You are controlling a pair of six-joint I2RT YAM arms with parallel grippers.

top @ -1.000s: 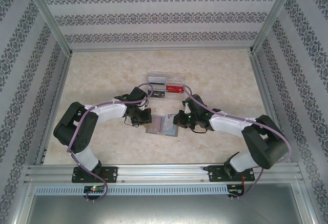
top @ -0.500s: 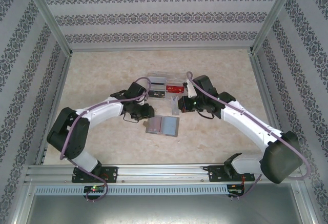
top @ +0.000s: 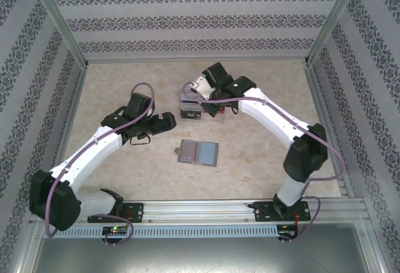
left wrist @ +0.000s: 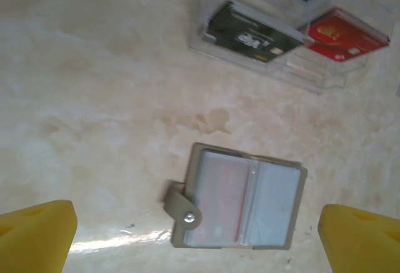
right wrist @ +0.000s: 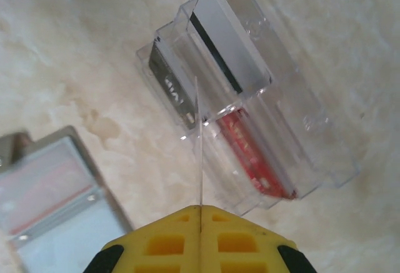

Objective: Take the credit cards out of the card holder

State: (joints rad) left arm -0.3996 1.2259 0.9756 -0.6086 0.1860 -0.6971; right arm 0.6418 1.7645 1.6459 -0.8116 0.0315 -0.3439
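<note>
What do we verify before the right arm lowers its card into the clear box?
1. Grasp: right gripper shut on thin pale card, seen edge-on: ok.
2. Position: that card above the clear plastic multi-compartment box: ok.
3. Free slot under it, beside the red card and dark card: cannot tell.
4. Access: grey bifold card holder lying open: ok.
5. Holder emptied: not ok, reddish card in its tab-side pocket.
6. Other arm: left gripper open above the holder, holding nothing: ok.
</note>
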